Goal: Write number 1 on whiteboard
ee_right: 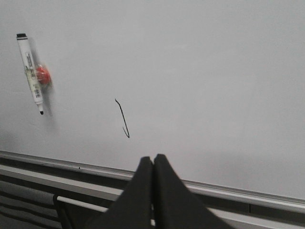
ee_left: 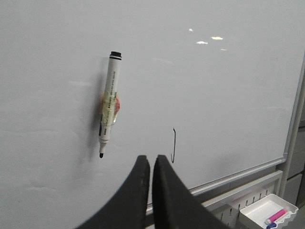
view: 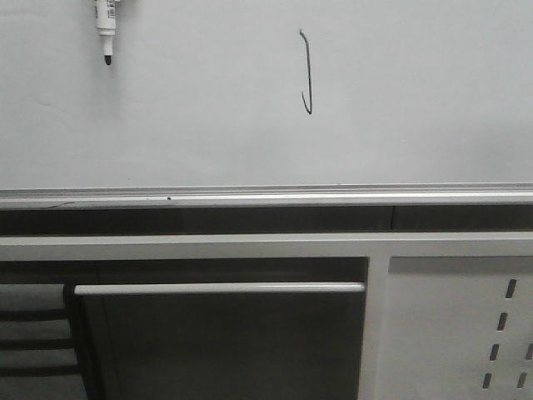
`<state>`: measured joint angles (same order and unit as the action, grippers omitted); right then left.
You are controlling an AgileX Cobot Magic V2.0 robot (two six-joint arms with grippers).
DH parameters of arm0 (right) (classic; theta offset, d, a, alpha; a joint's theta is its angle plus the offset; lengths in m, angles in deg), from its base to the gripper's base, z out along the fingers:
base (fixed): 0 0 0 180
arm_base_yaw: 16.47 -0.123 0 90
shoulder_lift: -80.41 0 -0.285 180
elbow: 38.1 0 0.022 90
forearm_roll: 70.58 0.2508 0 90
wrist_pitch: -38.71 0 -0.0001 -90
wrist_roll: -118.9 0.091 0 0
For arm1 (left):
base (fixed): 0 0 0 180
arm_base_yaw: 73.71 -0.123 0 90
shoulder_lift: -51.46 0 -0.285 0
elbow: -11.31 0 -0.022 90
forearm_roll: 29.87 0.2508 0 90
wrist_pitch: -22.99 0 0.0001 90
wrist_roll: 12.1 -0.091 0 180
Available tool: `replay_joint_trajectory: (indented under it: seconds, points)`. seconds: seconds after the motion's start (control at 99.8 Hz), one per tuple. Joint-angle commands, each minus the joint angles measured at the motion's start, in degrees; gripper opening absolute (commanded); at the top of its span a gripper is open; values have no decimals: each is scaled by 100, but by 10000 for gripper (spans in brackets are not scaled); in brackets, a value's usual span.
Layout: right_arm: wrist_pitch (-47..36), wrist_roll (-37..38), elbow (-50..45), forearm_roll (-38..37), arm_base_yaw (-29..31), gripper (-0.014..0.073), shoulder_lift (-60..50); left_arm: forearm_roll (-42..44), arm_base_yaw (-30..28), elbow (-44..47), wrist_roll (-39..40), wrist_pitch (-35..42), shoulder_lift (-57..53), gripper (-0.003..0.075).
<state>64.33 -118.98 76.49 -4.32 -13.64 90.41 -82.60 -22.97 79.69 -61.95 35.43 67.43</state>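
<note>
I see one big, smooth, pale grey-white whiteboard with a silver metal rail along its lower edge. On it there is one number 1, a thin black line drawn by hand, a bit bent, with a small hook at the lower end. It sits near the middle of the board, well above the rail. There is one marker pen, white with a black cap end and a black tip, stuck to the board with its tip pointing down, well to the left of the number 1. In the front view only its lower part shows, because the top is cut off by the edge. Something red and see-through wraps around its middle, but I cannot tell what it is. I have two black grippers. My left gripper has its two fingers pressed together with nothing between them. My right gripper is pressed together the same way and also holds nothing. Both hang in front of the board, apart from it. Below the board I see one white panel with slanted slots and one long pale bar. In the left wrist view, one small white tray holds a pink thing and a blue thing, too small to make out.
</note>
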Motion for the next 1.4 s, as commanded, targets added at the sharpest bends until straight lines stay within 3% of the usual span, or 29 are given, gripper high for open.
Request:
replay_joint_trajectory:
  seconds: [0.0,0.892,0.982,1.072,1.173,1.283,1.393]
  points:
    - [-254,-46,46,199,34,-71,52,35,-26,-145,-24,342,53,-20]
    - [-254,-46,31,199,34,-71,52,-29,-26,-145,-24,342,53,-20]
    - [-254,-46,31,199,34,-71,52,760,-26,-122,-11,337,53,-20]
    - [-254,-46,31,199,34,-71,52,2133,-175,-117,393,242,53,-20]
    - [-254,-46,31,199,34,-71,52,2339,-786,-68,909,270,53,-20]
    - [-254,-46,31,199,34,-71,52,3351,-1884,131,2355,198,16,-20]
    - [-254,-46,31,199,34,-71,52,4319,-2609,477,3698,-146,-206,-20]
